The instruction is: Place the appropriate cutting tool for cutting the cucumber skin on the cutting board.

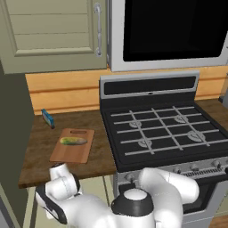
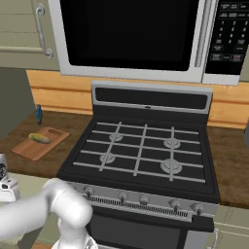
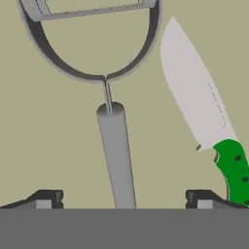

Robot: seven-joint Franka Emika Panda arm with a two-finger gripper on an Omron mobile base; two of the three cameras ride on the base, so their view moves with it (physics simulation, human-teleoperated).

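The cutting tool (image 3: 115, 155), a slim grey peeler with a loop head, lies on a pale tan surface right under my hand. Its straight handle runs down between my fingertips (image 3: 48, 199). My gripper (image 3: 124, 200) is open, one jaw on each side of the handle and neither touching it. The cucumber (image 1: 73, 141) (image 2: 40, 138) lies on the reddish-brown cutting board (image 1: 71, 155) (image 2: 29, 150), on the wooden counter left of the stove. My arm reaches down low, in front of and below that counter's edge.
A green-handled knife (image 3: 199, 107) with a pale blade lies close beside the peeler. A black gas stove (image 1: 164, 129) (image 2: 141, 151) fills the counter's right side. A small blue object (image 1: 47, 118) stands behind the board by the wall. A microwave (image 2: 131, 34) hangs above.
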